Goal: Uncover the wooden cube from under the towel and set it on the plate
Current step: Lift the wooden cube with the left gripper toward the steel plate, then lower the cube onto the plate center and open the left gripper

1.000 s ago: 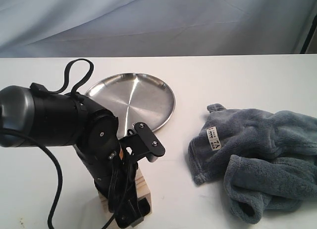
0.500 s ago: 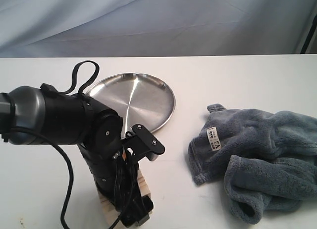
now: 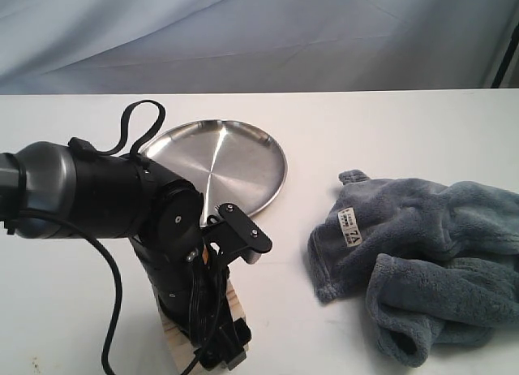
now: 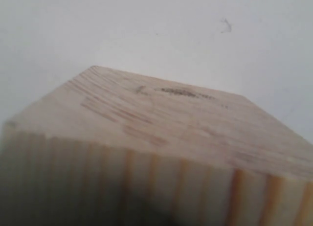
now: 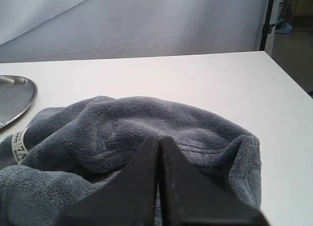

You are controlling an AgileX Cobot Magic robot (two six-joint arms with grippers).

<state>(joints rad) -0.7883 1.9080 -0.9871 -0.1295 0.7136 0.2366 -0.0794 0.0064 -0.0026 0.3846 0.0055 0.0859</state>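
The wooden cube (image 3: 236,307) stands on the white table near the front edge, in front of the steel plate (image 3: 235,152). My left gripper (image 3: 216,344) is down over the cube and straddles it; the black arm hides most of the block. In the left wrist view the cube (image 4: 161,123) fills the picture and no fingers show. The blue-grey towel (image 3: 430,253) lies crumpled at the right, white label (image 3: 349,226) facing up. Above the towel (image 5: 122,133) my right gripper (image 5: 159,139) is shut with nothing in it; the plate's edge (image 5: 17,94) shows beyond.
A grey backdrop cloth (image 3: 259,34) hangs behind the table. The left arm's black cable (image 3: 109,310) loops down at the front left. The table's right edge (image 5: 288,74) lies beyond the towel, with a dark stand (image 5: 266,20) past it.
The left arm has shifted a little to the right and settled lower over the cube, mostly in the first half second. Towel, plate and cube have stayed where they were.
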